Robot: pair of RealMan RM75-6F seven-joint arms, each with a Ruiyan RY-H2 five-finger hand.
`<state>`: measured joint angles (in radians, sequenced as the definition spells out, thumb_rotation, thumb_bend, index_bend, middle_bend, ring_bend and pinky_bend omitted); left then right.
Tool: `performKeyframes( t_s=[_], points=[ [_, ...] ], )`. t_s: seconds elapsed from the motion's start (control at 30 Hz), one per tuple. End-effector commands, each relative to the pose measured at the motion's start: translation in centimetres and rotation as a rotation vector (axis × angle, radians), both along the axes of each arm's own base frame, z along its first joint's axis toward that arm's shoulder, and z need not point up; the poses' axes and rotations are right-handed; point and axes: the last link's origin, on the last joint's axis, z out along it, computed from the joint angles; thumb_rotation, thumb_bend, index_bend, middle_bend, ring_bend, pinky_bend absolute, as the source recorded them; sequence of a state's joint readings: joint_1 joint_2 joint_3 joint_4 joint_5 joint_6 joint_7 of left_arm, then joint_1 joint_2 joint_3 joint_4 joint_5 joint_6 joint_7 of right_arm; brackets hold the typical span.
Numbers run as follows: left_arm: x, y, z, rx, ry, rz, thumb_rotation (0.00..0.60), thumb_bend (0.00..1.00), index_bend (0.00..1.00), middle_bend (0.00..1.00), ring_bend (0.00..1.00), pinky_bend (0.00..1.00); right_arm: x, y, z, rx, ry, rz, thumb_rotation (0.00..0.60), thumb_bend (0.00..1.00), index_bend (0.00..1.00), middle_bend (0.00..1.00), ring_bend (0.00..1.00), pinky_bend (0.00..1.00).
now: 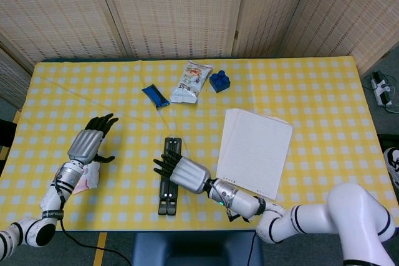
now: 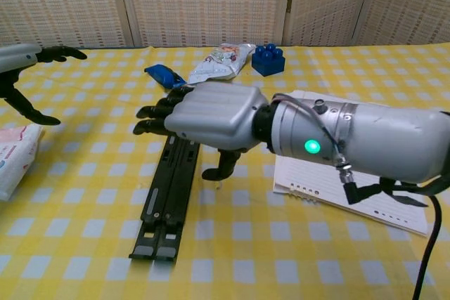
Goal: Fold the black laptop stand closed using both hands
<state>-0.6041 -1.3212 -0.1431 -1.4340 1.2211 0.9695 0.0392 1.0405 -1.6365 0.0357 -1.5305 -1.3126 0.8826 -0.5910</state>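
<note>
The black laptop stand point(image 1: 166, 199) lies flat on the yellow checked cloth near the table's front edge, its two bars side by side and touching; in the chest view the stand point(image 2: 169, 198) runs from under my right hand toward the camera. My right hand point(image 1: 182, 173) hovers over the stand's far half, lifted clear of it; in the chest view the right hand point(image 2: 207, 114) has its fingers stretched left and thumb pointing down, holding nothing. My left hand point(image 1: 88, 144) is raised to the left of the stand, fingers spread and empty; the left hand point(image 2: 24, 68) shows at the chest view's left edge.
A pink-and-white packet point(image 1: 88, 176) lies below my left hand. A stack of lined paper point(image 1: 254, 149) sits right of the stand. At the back are a blue wrapper point(image 1: 154, 95), a snack bag point(image 1: 191, 81) and a blue block point(image 1: 219, 81).
</note>
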Motion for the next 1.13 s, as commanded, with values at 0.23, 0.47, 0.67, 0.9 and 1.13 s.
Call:
performKeyframes(
  t_s=[0.23, 0.47, 0.67, 0.9, 1.13],
  points=[
    [-2.5, -3.1, 3.4, 0.142, 0.068, 0.033, 0.6, 0.19, 0.02, 0.0, 0.0, 0.0, -9.1, 1.1, 10.8, -0.284, -0.245, -0.377, 0.6, 0.34, 0.0, 0.02, 0.0, 0.0],
    [-4.1, -6.6, 5.2, 0.201, 0.075, 0.066, 0.6, 0.19, 0.03, 0.0, 0.0, 0.0, -16.3, 4.2, 16.7, -0.427, -0.32, -0.574, 0.6, 0.34, 0.0, 0.0, 0.01, 0.0],
    [-5.0, -10.0, 6.0, 0.253, 0.061, 0.088, 0.6, 0.19, 0.04, 0.0, 0.0, 0.0, -21.1, 7.7, 19.9, -0.46, -0.369, -0.732, 0.6, 0.34, 0.0, 0.0, 0.0, 0.0],
    [-5.0, -13.3, 5.9, 0.288, 0.039, 0.066, 0.6, 0.19, 0.04, 0.0, 0.0, 0.0, -24.2, 11.0, 22.1, -0.499, -0.389, -0.818, 0.6, 0.34, 0.0, 0.0, 0.0, 0.0],
    [-4.7, -14.8, 6.1, 0.29, 0.033, 0.072, 0.6, 0.19, 0.04, 0.0, 0.0, 0.0, -24.8, 12.5, 22.1, -0.554, -0.412, -0.793, 0.6, 0.34, 0.0, 0.0, 0.0, 0.0]
  ],
)
